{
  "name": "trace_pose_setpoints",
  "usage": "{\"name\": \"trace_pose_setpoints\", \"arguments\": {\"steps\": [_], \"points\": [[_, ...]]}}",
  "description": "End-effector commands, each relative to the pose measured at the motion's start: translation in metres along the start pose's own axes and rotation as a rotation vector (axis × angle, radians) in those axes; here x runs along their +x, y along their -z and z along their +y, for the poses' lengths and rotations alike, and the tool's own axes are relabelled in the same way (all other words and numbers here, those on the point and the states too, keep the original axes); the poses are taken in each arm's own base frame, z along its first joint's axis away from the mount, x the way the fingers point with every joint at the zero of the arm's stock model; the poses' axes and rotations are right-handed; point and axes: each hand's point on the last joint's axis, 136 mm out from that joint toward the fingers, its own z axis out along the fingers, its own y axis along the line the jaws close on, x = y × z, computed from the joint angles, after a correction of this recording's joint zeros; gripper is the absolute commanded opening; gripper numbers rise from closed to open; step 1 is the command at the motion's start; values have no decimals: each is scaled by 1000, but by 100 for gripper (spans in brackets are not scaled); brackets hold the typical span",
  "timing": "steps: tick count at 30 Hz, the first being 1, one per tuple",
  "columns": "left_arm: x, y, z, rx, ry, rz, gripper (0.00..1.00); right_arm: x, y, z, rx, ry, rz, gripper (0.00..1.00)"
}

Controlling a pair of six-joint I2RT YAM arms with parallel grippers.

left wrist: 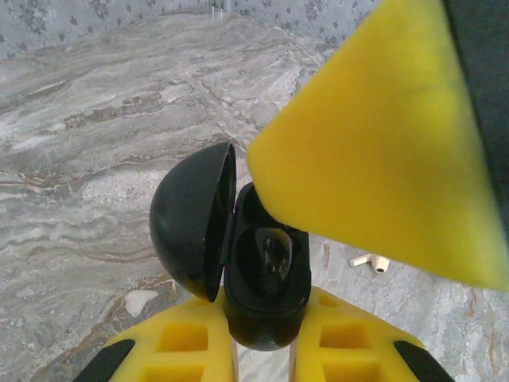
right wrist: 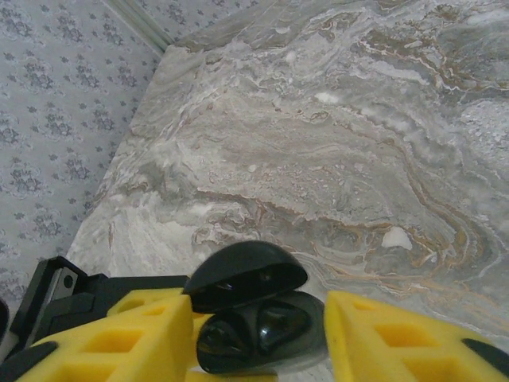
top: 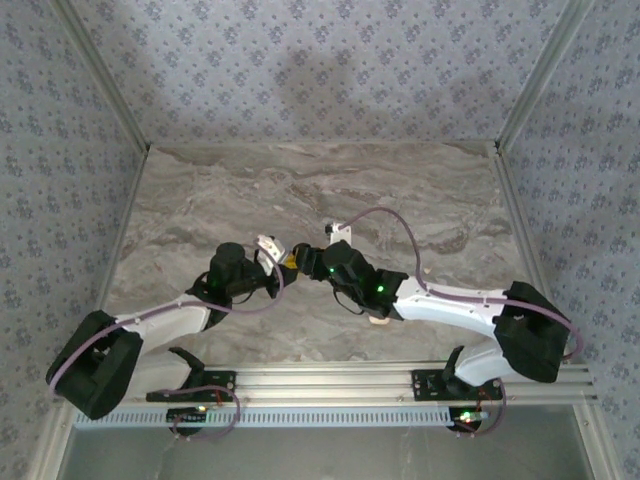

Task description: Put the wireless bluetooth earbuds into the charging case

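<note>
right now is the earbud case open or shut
Open. The black case sits between the left fingers with its lid swung back and the dark inside showing.

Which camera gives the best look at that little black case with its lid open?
The left wrist view: the charging case sits centred, lid swung open, inside exposed, clamped in the left gripper. The right wrist view shows the charging case low in frame. In the top external view it is too small to make out.
</note>
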Motion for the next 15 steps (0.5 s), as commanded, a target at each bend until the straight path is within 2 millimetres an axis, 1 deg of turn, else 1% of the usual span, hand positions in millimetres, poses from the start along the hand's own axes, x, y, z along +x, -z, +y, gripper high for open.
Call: {"name": "trace_pose_setpoints", "arguments": {"steps": [1, 5, 8, 10, 12, 15], "points": [[-25, 4, -2, 5, -56, -73, 9, -16, 13, 6, -11, 40, -22, 55], [-22, 3, -10, 51, -64, -57, 9, -27, 25, 14, -77, 75, -16, 57], [-22, 3, -19, 104, -77, -58, 9, -32, 34, 16, -124, 103, 0, 58], [-22, 3, -26, 149, -85, -56, 9, -31, 40, 17, -179, 158, 30, 59], [-23, 4, -34, 204, -93, -46, 10, -34, 42, 13, -222, 168, 66, 60], [-26, 5, -47, 287, -104, -36, 10, -29, 45, 13, -322, 186, 155, 60]]}}
